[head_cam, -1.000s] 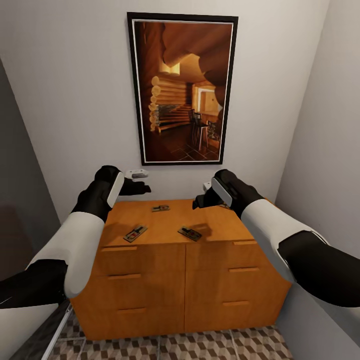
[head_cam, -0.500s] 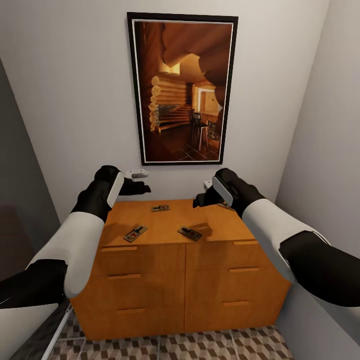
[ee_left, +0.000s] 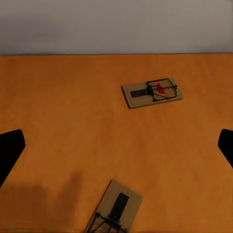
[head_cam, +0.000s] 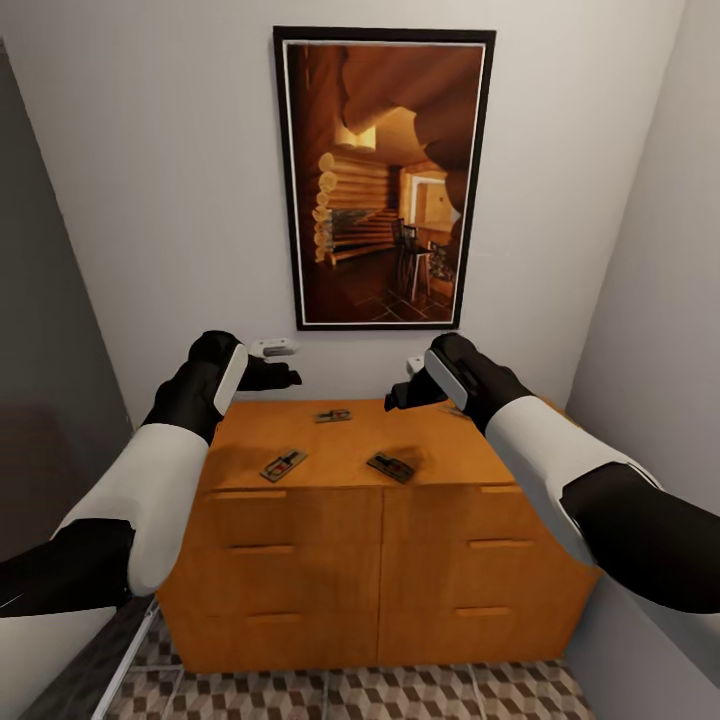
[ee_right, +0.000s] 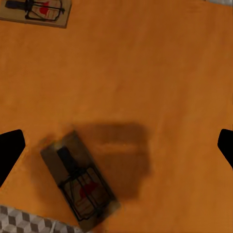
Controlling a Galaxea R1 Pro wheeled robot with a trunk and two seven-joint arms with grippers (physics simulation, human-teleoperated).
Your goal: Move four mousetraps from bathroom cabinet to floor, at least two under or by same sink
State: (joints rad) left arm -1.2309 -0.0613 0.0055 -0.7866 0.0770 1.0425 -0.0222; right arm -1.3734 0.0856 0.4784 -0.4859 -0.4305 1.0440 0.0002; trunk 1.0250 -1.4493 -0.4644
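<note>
Both grippers hover over the cabinet top, empty, jaws spread wide. Below and just in front of the right gripper lies a mousetrap, its long axis slanted across the jaw line, so probably a wrist turn first. Under the left gripper, two more: a near mousetrap and a far mousetrap.

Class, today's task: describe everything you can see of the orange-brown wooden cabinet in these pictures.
The cabinet is low and wide, of smooth orange-brown wood. Its flat top meets the pale back wall; its base stands on the cube-patterned tiled floor. The front is split into two columns of shut drawers, three rows showing, each with a wooden bar handle. Four mousetraps lie flat on top: two near the back, one of them mostly hidden behind the right gripper, two nearer the front edge. Both grippers hang above it without touching.
</note>
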